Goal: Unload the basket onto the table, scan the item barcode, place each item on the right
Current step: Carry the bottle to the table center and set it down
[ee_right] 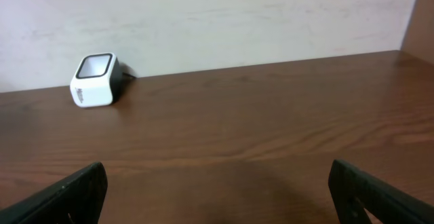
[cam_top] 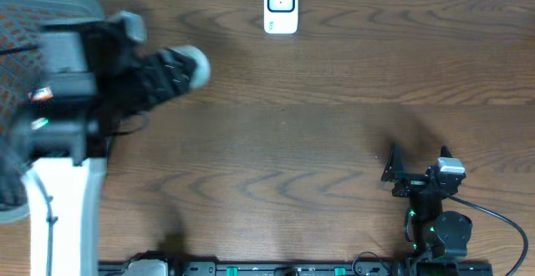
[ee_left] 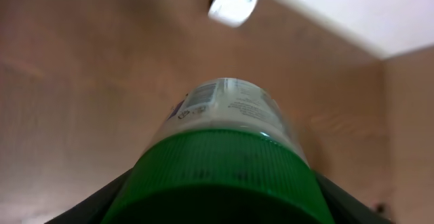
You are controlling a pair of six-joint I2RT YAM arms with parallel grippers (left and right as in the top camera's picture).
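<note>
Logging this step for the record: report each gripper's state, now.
Left gripper: closed on the green-capped bottle.
Right gripper: open, holding nothing.

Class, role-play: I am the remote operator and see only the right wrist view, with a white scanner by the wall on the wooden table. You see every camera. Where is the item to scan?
Observer: The left gripper holds it at the far left of the table. It is a bottle, gripped at its green cap.
Operator: Is it at the scanner yet?
Observer: No. Overhead, the bottle's free end is apart from the scanner, which sits further right at the back edge.
Operator: Does the barcode face it?
Observer: I cannot tell. The left wrist view shows the label on the upper side, too blurred to read.
</note>
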